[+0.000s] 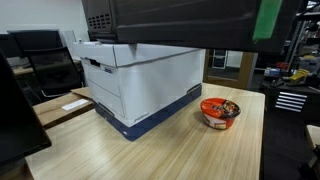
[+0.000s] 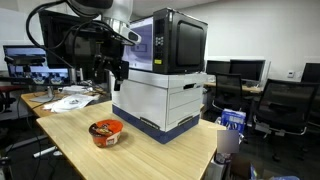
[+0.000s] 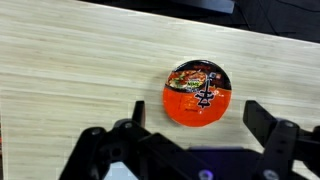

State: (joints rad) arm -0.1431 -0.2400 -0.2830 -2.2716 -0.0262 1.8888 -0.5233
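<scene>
A light wooden table (image 2: 160, 155) stood in an office, black chairs (image 2: 285, 105) and monitors (image 2: 22, 58) behind, perhaps a drawer cabinet (image 1: 290, 100) beyond

The round red noodle bowl (image 2: 106, 131) sat on the light wooden table (image 2: 150, 158), near the white-and-blue cardboard box (image 2: 165, 100). A black microwave oven (image 2: 172, 40) stood on that box. The black gripper (image 2: 112, 74) hung above the bowl.

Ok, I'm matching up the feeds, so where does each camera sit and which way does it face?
Exterior view: low by the table, facing box and bowl; no arm clearly seen.
Exterior view: farther back off a corner, facing the same; arm and gripper hang over the table.
Wrist view: straight down at the bowl; fingers, open, at the bottom.
All three share bowl and table.
</scene>
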